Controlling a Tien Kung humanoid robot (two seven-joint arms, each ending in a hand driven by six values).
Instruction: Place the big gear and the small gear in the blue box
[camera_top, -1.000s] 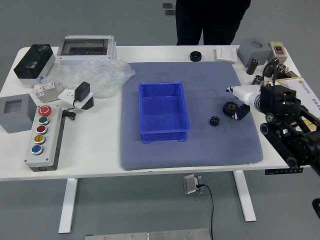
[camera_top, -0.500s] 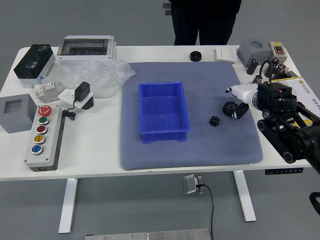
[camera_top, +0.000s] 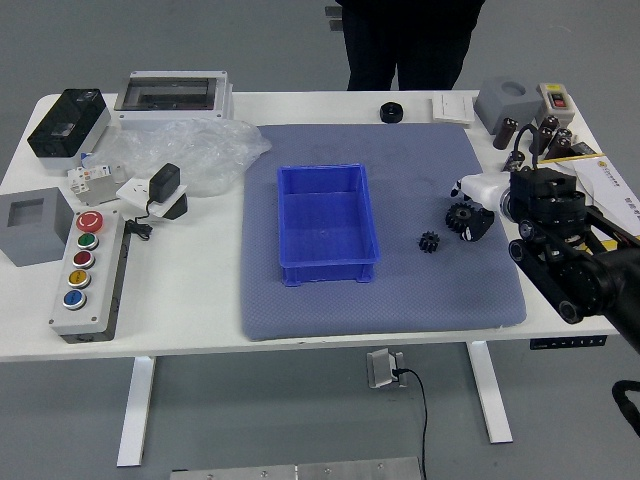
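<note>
- Black and jointed, the right arm (camera_top: 565, 275) came in from the right side and reached leftward over the desk (camera_top: 215, 300), its wrist low above the mat's right part.
- The right hand (camera_top: 488, 190) pointed left, its white shell uppermost, with dark fingertips (camera_top: 457, 189) reaching out on the far side and a dark digit angled down on the near side.
- It was open, the digits parted on either side of the big gear (camera_top: 460, 216); the near digit seemed to meet the gear's edge, though the dark parts ran together there and contact was hard to judge.
- The big gear lay flat on the blue-grey mat (camera_top: 300, 315), just left of the palm.
- The small gear (camera_top: 429, 242) lay on the same mat, nearer the robot and a little to the left, apart from the hand.
- The blue box (camera_top: 325, 225) stood upright on the mat, left of both gears.
- Compared with the earlier frames, the hand had slid a little to the left, closer around the big gear, and the forearm had shifted with it.
- Both gears and the box had kept their places.
- A person (camera_top: 405, 45) in dark clothes stood beyond the far edge, a touch further left than in the first frame.
</note>
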